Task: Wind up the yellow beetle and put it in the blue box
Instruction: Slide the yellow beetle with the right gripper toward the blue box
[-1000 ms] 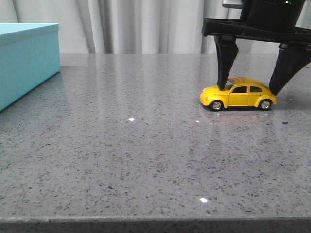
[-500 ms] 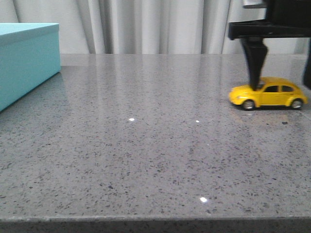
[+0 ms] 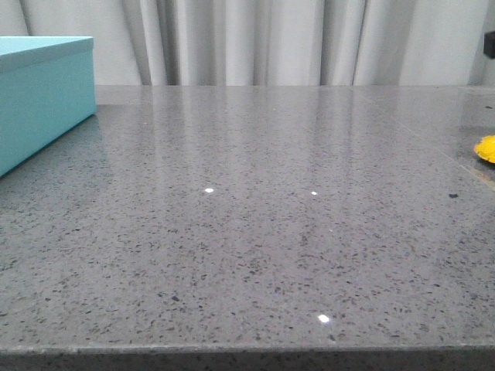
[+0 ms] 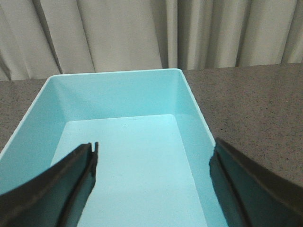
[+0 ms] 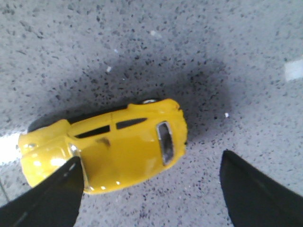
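Note:
The yellow beetle (image 5: 118,144) stands on its wheels on the speckled grey table, seen from above in the right wrist view. My right gripper (image 5: 149,161) is open around it. One finger (image 5: 52,194) lies against the car's front end; the other finger (image 5: 255,189) is apart from its rear. In the front view only a yellow sliver of the beetle (image 3: 486,148) shows at the right edge. The blue box (image 3: 42,93) stands at the far left. My left gripper (image 4: 154,146) is open and empty above the box's bare inside (image 4: 128,156).
The grey speckled table (image 3: 247,232) stretches from the box to the right edge. Pale curtains (image 3: 255,39) hang behind the table's far edge. A dark bit of the right arm (image 3: 490,42) shows at the right edge of the front view.
The right gripper has moved right with the beetle between its fingers. Both have slid almost out of the front view. The box has not moved.

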`<state>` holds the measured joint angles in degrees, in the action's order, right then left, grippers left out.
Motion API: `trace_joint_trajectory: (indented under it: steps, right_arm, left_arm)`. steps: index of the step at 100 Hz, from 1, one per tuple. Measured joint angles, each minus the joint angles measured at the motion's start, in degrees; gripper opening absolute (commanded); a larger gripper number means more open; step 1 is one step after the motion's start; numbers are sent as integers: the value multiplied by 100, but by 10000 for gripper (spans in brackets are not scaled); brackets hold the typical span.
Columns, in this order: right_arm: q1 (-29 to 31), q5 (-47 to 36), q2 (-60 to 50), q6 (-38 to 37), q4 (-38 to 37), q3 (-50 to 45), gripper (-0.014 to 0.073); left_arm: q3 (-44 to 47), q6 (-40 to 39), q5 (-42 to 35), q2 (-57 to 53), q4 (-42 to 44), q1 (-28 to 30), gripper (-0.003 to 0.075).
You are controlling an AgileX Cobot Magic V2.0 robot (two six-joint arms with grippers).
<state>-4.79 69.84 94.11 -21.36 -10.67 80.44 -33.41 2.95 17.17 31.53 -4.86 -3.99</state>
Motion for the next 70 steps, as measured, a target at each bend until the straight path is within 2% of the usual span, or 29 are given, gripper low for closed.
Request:
trace_joint_trajectory:
  steps: [28,70]
  right_arm:
    - [0,61,-1242,524,1260,0,581]
    - [-10,-61,-2127,651,1361,-358,581]
  left_arm:
    - [0,0,-277,0,0,0,493]
    - [0,0,-392,0,0,0,493]
